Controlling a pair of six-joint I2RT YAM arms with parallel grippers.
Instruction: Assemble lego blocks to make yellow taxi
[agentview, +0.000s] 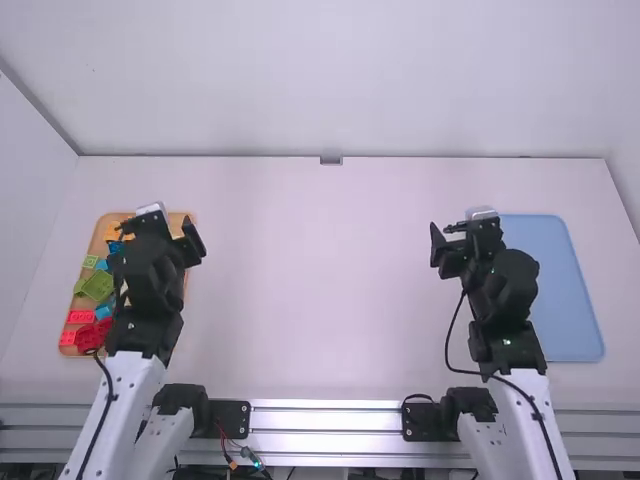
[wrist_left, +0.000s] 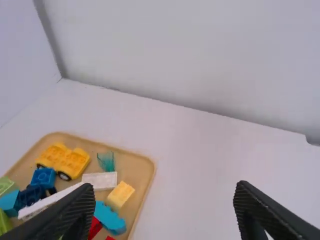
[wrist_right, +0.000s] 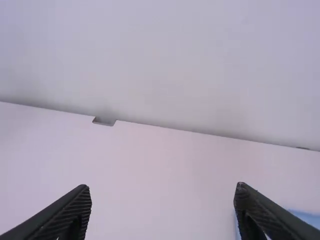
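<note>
1. The left pincer (agentview: 162, 230) had its fingers apart with nothing between them, above the tan tray's far part.
2. The right pincer (agentview: 467, 238) was also spread and held nothing, near the blue tray.
3. The yellow wheeled piece (wrist_left: 63, 161), the car-like part, lay in the tan tray's far left corner.
4. Just beside it sat a dark blue block (wrist_left: 43, 177), and near it a see-through teal piece (wrist_left: 106, 161) and a short white block (wrist_left: 100, 180).
5. A plain yellow block (wrist_left: 120, 195) lay by the short white block, with a light blue wavy block (wrist_left: 109, 218) close by.
6. Green (agentview: 97, 286) and red blocks (agentview: 81, 317) filled the nearer part.
7. The tan tray (wrist_left: 144, 170) rested on the table's left side.
8. Well apart, the blue tray (agentview: 560, 290) lay on the right of the white table (agentview: 320, 280).
</note>
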